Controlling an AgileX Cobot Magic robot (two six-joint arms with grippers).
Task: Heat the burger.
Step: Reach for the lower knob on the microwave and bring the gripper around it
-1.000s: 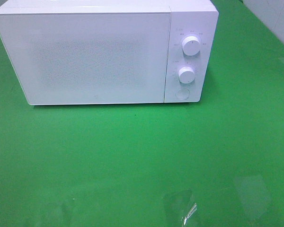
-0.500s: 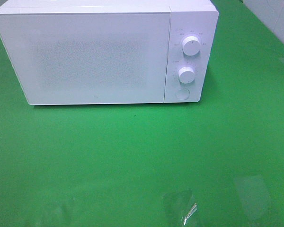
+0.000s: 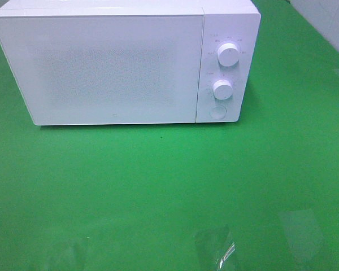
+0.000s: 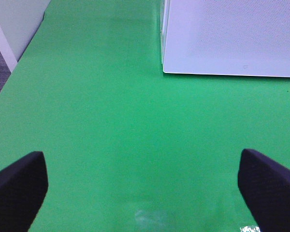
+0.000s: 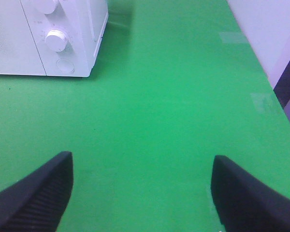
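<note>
The green table (image 3: pixel 158 192) is smooth and faintly glossy, with pale glare patches toward 5 o'clock in the high view. A boxy white microwave (image 3: pixel 124 62) stands on it at 11 o'clock. Its flat door (image 3: pixel 101 68), finely dotted and frosted, is closed. Where the burger is cannot be told; no view shows it.

Only the wrist views show the hands. The left hand (image 4: pixel 144 191) hangs over bare table facing the door's lower corner, its dark matte fingers (image 4: pixel 19 188) spread wide, holding nothing. The right hand (image 5: pixel 142 193), with ribbed black fingers (image 5: pixel 38 193), is also wide and empty, facing the control panel. That view alone shows the microwave's side wall.

On the panel at the microwave's 3 o'clock side sit a round white upper knob (image 3: pixel 228 55), a lower knob (image 3: pixel 222 88) and, at 6 o'clock of it, a flat round button (image 3: pixel 217 112).
</note>
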